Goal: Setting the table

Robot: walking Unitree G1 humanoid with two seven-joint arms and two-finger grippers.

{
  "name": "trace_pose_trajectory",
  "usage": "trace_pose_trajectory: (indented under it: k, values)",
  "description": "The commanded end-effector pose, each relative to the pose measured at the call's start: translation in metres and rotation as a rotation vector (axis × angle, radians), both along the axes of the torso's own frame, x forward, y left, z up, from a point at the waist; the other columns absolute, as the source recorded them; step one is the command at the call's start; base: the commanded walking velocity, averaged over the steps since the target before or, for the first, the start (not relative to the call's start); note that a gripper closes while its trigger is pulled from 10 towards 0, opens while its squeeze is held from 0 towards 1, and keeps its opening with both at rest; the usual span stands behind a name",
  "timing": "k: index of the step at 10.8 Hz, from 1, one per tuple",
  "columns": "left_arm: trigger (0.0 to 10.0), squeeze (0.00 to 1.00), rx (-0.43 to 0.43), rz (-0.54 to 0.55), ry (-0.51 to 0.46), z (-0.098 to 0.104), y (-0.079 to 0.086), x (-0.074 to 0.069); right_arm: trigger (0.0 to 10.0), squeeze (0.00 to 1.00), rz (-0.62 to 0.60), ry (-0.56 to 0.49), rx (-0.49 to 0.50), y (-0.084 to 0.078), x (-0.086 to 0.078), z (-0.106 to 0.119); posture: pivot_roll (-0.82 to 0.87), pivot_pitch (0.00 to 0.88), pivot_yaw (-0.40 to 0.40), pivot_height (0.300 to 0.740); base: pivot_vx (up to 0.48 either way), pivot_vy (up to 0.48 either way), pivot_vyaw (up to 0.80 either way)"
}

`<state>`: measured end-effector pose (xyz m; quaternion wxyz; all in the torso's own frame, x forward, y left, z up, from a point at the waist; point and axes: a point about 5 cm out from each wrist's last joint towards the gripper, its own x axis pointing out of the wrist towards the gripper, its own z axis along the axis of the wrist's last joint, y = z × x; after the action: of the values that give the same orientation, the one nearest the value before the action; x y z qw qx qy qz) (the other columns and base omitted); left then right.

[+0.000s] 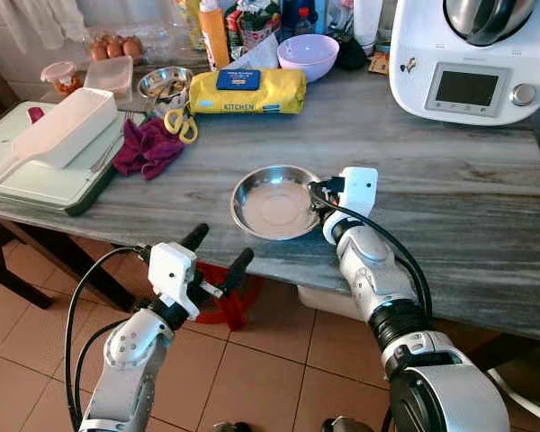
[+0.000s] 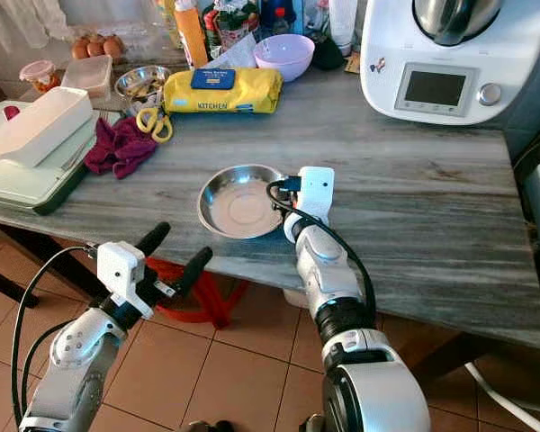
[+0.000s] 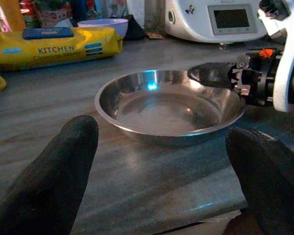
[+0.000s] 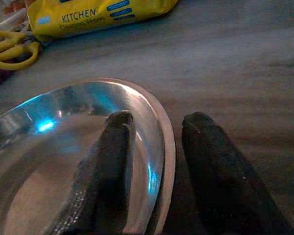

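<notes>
Plate: I see the steel plate [image 1: 275,202] lying flat on the grey table [image 1: 450,180], close to the near edge, roughly mid-table.
Right gripper: my right gripper [image 4: 154,161] sits at the plate's right rim — one finger inside the dish, the other outside on the table, the rim in the gap between them. The fingers are a little apart; I judge the rim is straddled, not yet pinched.
Left gripper: the left gripper [image 1: 218,251] hangs off the near edge, just above table level, fingers spread wide and holding nothing, pointed at the plate.
Step in hand: I take it to be either gripping the rim or letting it go — I cannot tell which from this.
Doing it well: if gripping, I would close squarely on the rim and lift level, since a thin steel lip can slip or tip. If releasing, I would open fully and back straight off to the right so the inner finger does not drag the plate.
Clutter: yellow wipes pack [image 1: 247,91], scissors [image 1: 181,124] and a purple cloth [image 1: 148,148] lie far-left, well apart from the plate.
Risk: the plate is near the edge — a nudge toward me could send it off.
</notes>
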<state>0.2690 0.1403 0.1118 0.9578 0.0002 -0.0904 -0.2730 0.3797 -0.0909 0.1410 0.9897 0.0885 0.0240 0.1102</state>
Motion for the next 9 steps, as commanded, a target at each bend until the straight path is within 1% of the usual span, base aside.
trace_pose_trajectory:
  k: [1,2,3,5,6,7,8,9]
  values:
    - [10.0,0.00,0.014,-0.002,0.002,0.001,0.002,-0.001,10.0,1.00,0.015,-0.007,0.005,0.004,-0.001,-0.001,-0.07,0.154,0.082,0.740,0.000,0.000,0.00]
    - [10.0,0.00,0.007,-0.019,0.003,0.001,0.001,-0.002,10.0,1.00,0.012,-0.022,-0.006,0.002,-0.002,0.001,-0.07,0.155,0.082,0.740,0.000,0.000,0.00]
    - [10.0,0.00,0.006,-0.056,0.014,0.000,0.001,-0.004,10.0,1.00,-0.005,-0.064,-0.009,-0.003,-0.002,0.007,-0.08,0.154,0.085,0.740,0.000,0.000,0.00]
    - [10.0,0.00,0.018,-0.084,0.032,-0.004,0.001,-0.004,10.0,1.00,-0.031,-0.131,-0.033,-0.010,-0.002,0.019,-0.08,0.152,0.086,0.740,0.000,0.000,0.00]
    - [10.0,0.00,0.016,-0.092,0.032,-0.003,0.001,-0.003,10.0,1.00,-0.054,-0.176,-0.083,-0.014,-0.004,0.026,-0.08,0.152,0.089,0.740,0.000,0.000,0.00]
    - [10.0,0.00,0.016,-0.096,0.026,-0.002,-0.001,-0.002,10.0,1.00,-0.080,-0.196,-0.061,-0.020,-0.008,0.033,-0.08,0.152,0.090,0.740,0.000,0.000,0.00]
    - [10.0,0.00,0.018,-0.093,0.021,-0.001,-0.001,-0.002,10.0,1.00,-0.080,-0.208,-0.060,-0.022,-0.009,0.035,-0.08,0.152,0.090,0.740,0.000,0.000,0.00]
    - [10.0,0.00,0.017,-0.075,0.008,0.000,0.000,0.000,10.0,1.00,-0.033,-0.342,-0.193,-0.023,-0.022,0.049,-0.08,0.158,0.094,0.740,0.000,0.000,0.00]
